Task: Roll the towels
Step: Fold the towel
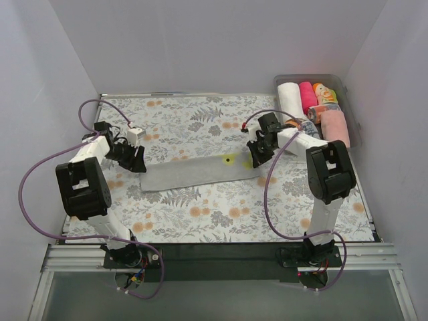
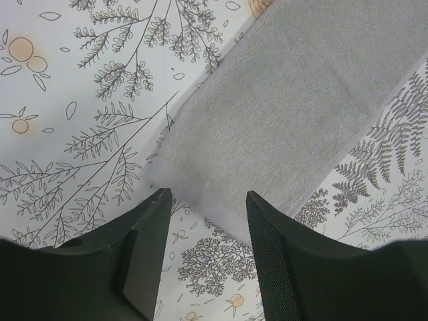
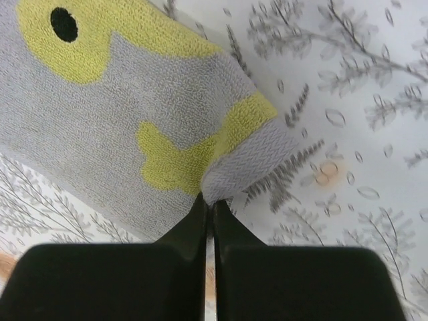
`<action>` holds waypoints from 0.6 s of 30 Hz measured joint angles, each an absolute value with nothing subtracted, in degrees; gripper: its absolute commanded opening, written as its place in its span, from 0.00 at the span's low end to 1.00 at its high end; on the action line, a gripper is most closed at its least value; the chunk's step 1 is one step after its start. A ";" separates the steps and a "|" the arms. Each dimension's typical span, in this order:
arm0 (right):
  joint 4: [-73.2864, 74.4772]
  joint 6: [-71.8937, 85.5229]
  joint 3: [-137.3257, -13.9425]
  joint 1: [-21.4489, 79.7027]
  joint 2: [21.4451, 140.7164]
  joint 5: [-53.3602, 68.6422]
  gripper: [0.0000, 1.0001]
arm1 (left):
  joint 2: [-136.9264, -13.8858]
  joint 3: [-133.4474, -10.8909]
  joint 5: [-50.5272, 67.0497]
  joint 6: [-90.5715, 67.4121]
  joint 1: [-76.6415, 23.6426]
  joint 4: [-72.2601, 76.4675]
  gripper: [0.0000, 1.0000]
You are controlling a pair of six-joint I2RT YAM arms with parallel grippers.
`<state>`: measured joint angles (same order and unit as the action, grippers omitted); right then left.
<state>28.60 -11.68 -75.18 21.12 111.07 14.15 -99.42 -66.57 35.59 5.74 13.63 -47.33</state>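
The towel (image 3: 100,127) corner vanishes between the pressed fingers of the right gripper (image 3: 208,200), so I can't tell how much is pinched. Beyond that hand the cloth runs off the frame. Just ahead of the left gripper (image 2: 207,200) the towel's end is blurred, one corner behind a finger. Items in the bin (image 1: 309,77) beside the right wrist are partly hidden by the arm.

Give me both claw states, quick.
Left claw: open, holding nothing, over one end of the flat grey terry towel with yellow patches.
Right claw: shut on that towel's lifted corner.
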 measured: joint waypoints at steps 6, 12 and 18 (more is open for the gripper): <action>32.03 -17.98 -73.73 19.09 106.00 12.01 0.01 | -99.07 -66.57 36.29 5.52 13.63 -47.35 0.45; 35.62 -17.93 -76.71 18.87 103.85 15.46 0.01 | -97.78 -66.57 36.64 4.49 13.63 -47.31 0.56; 37.71 -14.04 -79.79 20.71 103.90 21.96 0.01 | -97.49 -66.98 38.41 3.44 13.63 -47.97 0.94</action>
<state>37.71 -14.04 -79.79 20.71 103.90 21.96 -97.49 -66.98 38.41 3.44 13.63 -47.97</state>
